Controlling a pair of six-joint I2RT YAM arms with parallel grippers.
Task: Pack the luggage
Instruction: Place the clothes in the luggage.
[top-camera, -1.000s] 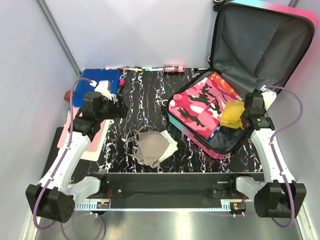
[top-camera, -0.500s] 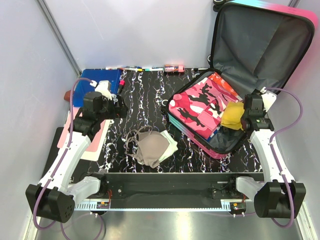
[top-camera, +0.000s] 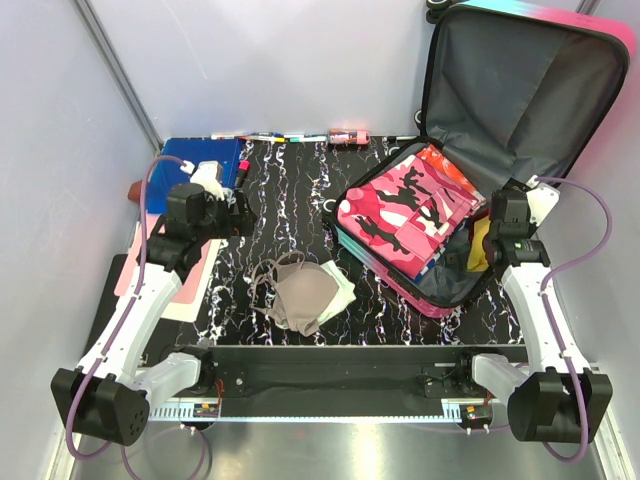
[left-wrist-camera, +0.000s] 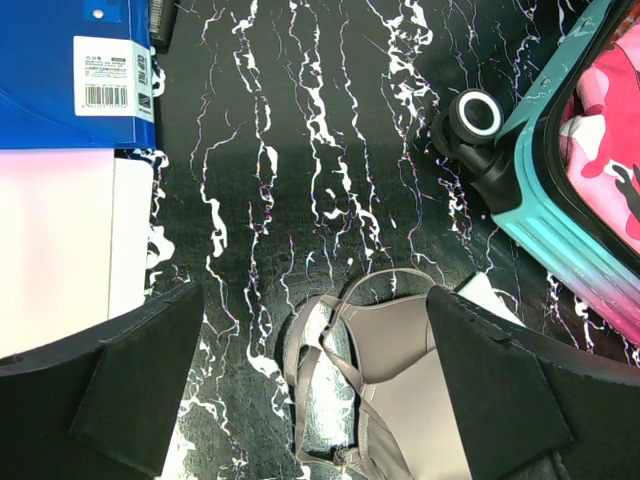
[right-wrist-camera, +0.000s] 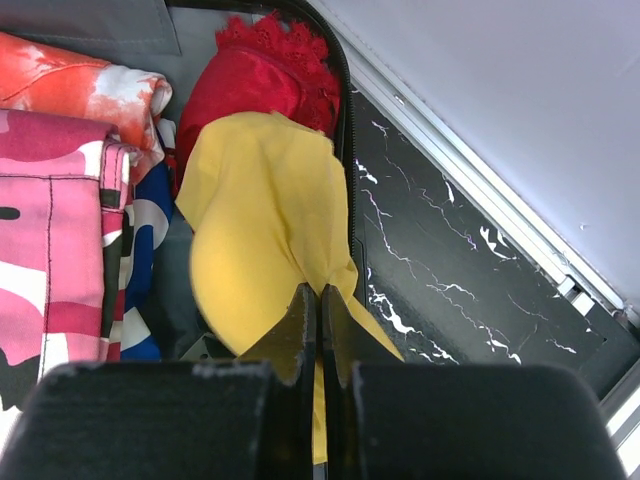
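Note:
The luggage (top-camera: 520, 80) lies open at the right, its lid upright and its teal shell (left-wrist-camera: 560, 230) showing a black wheel. Folded pink camouflage clothes (top-camera: 400, 215) fill its base. My right gripper (right-wrist-camera: 320, 295) is shut on a yellow cloth (right-wrist-camera: 260, 210) that hangs into the luggage's near right corner, beside a red lace garment (right-wrist-camera: 265, 75). From above, only a strip of the yellow cloth (top-camera: 479, 243) shows beside the right wrist. My left gripper (left-wrist-camera: 315, 292) stands open above the table, over the straps of a beige bra (left-wrist-camera: 400, 370), apart from it.
A blue folder (top-camera: 200, 160) and pale pink sheets (top-camera: 190, 270) lie at the left, under the left arm. Markers (top-camera: 270, 138) and a small pink can (top-camera: 348, 135) line the back edge. The beige bra (top-camera: 300, 295) lies on white cloth mid-table. Walls stand close on both sides.
The right gripper has carried the yellow cloth slightly to the right, so less of it shows from above. The left arm has not moved.

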